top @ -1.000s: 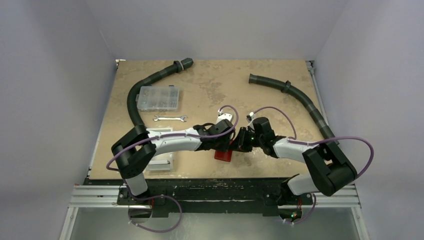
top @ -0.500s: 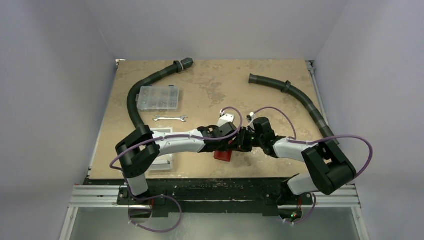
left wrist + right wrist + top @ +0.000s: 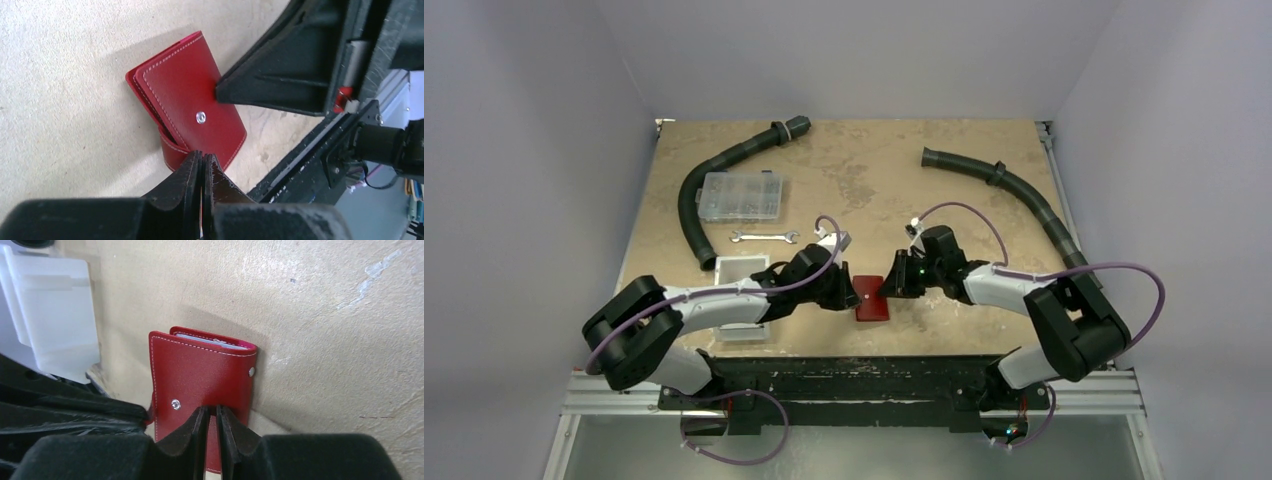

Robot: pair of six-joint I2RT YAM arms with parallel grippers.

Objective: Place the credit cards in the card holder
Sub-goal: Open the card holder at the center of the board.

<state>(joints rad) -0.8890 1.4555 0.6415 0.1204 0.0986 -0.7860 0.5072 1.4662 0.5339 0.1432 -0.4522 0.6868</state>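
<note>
Left pincer nips red card holder; right pincer slightly open, perhaps touching.

Overhead view: even, diffuse light, sharp throughout. Wrist views: bright, and the card holder throws a soft shadow on the desk. Their close foreground is blurred.

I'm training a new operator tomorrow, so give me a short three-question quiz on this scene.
1. True or false: the red leather card holder lies on the beige table between the left gripper and the right gripper.
2. Fill in: the white plastic bin shows in the ___ wrist view.
3. The left gripper is: A wide open, B shut, C out of view.
Key: 1 true; 2 right; 3 B.
</note>
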